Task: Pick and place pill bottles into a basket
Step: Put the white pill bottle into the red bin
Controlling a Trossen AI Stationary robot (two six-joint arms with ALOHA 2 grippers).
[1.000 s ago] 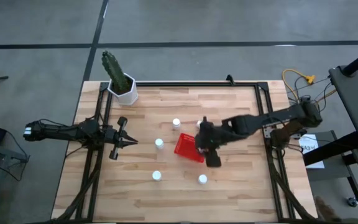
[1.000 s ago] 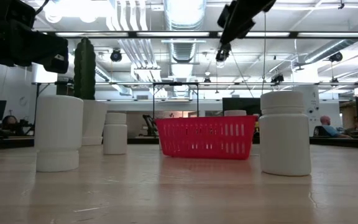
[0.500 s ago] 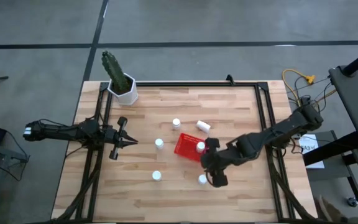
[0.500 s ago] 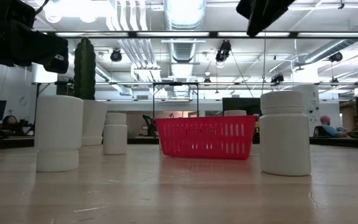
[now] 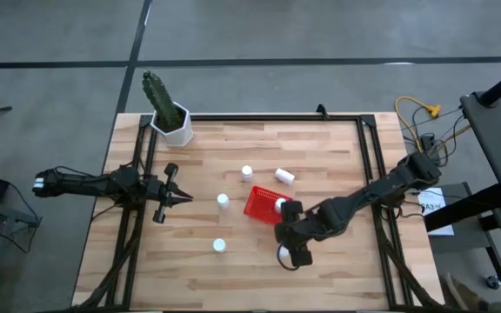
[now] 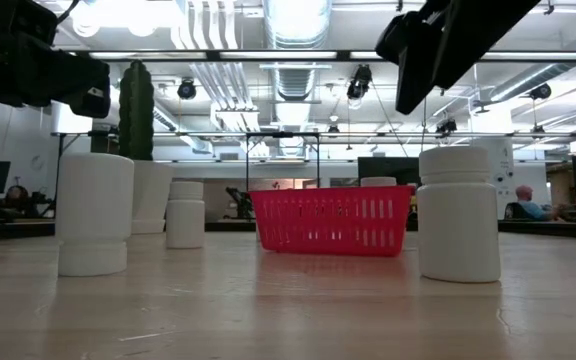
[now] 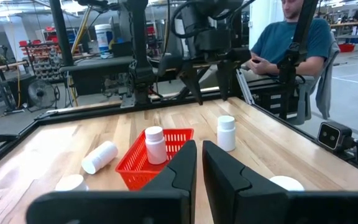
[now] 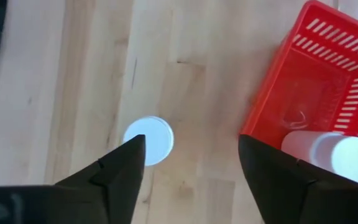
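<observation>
The red basket (image 5: 259, 203) stands mid-table with one pill bottle (image 5: 279, 206) in it. Two pill bottles stand left of it (image 5: 223, 200) and near-left of it (image 5: 219, 246). One (image 5: 247, 172) stands beyond it, and another (image 5: 285, 176) lies on its side there. My right gripper (image 8: 191, 162) hangs open, pointing steeply down, above the near pill bottle (image 8: 149, 140); that bottle's cap shows next to one finger, and the gripper touches nothing. My left gripper (image 5: 181, 198) waits shut at the table's left side, pointing level.
A white pot with a cactus (image 5: 170, 117) stands at the far left corner. Black frame rails (image 5: 374, 174) run along the table's edges. A seated person (image 7: 294, 43) shows beyond the table's right side. Bare wood lies near the front edge (image 5: 250, 287).
My right gripper has gone from above the basket toward the table's near edge and come down, so that it now hangs over the near pill bottle. The bottles and the basket have stayed where they were.
</observation>
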